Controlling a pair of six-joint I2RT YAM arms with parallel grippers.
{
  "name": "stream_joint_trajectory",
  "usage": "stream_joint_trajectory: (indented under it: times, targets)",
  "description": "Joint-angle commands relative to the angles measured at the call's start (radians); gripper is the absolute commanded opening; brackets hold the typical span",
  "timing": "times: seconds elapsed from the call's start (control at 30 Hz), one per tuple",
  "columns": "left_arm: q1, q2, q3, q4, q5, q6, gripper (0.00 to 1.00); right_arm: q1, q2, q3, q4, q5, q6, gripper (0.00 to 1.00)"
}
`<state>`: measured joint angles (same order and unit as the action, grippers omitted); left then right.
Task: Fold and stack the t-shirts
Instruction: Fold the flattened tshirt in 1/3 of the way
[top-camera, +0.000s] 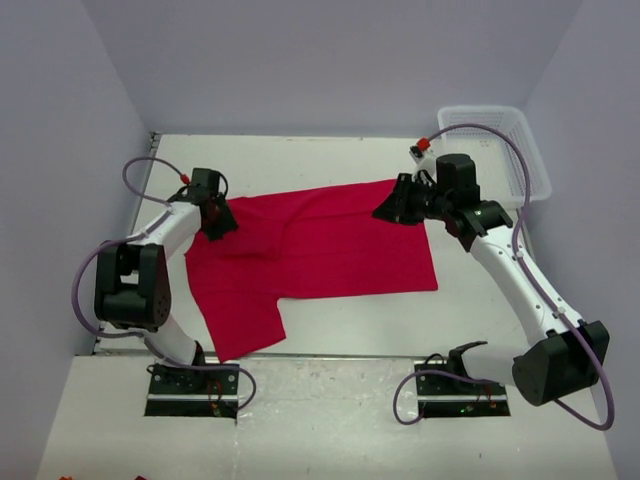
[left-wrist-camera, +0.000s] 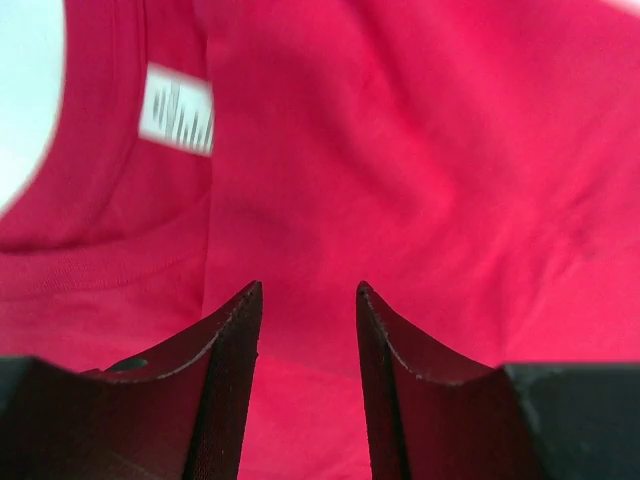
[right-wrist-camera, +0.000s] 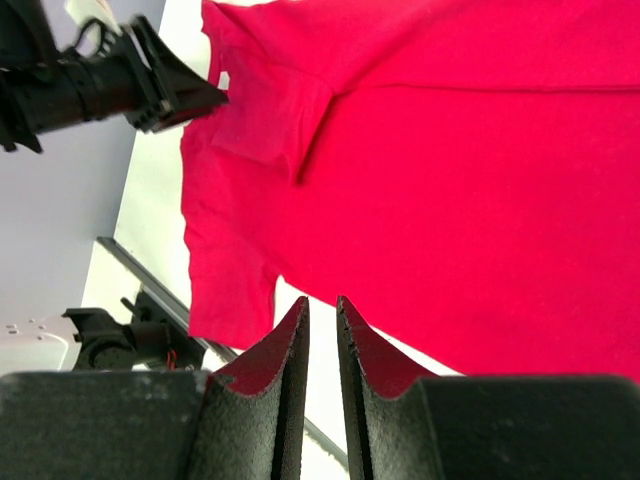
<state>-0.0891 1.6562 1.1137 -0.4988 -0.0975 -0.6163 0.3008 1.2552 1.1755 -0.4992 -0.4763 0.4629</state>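
Dark fingers of the left gripper stand apart just above the red t-shirt, which lies spread on the table. Its neck label is blurred. Above the far corner, the right gripper is nearly closed; it pinches no cloth.

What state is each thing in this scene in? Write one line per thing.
t-shirt, spread out on the table, mostly flat.
left pincer, open, over the cloth beside the collar.
right pincer, shut and empty, above the t-shirt's far right corner.
basket, upright at the table's far right corner.
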Motion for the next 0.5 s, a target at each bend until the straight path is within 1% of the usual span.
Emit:
stream_joint_trajectory:
  times: [0.0,0.13,0.23,0.47]
  targets:
    - [0.002,-0.068,-0.083,0.058,0.061,0.003,0.44,-0.002,-0.013,-0.008,0.039,-0.041,-0.01,0.18]
    - [0.012,-0.128,-0.169,0.077,0.035,-0.003,0.44,-0.002,-0.016,-0.014,0.047,-0.047,-0.006,0.18]
    - [0.025,-0.148,-0.184,0.083,0.022,0.004,0.44,0.0,-0.017,-0.019,0.047,-0.055,-0.003,0.18]
    - [0.04,-0.142,-0.195,0.078,-0.002,0.023,0.45,-0.002,-0.025,-0.01,0.03,-0.044,-0.013,0.18]
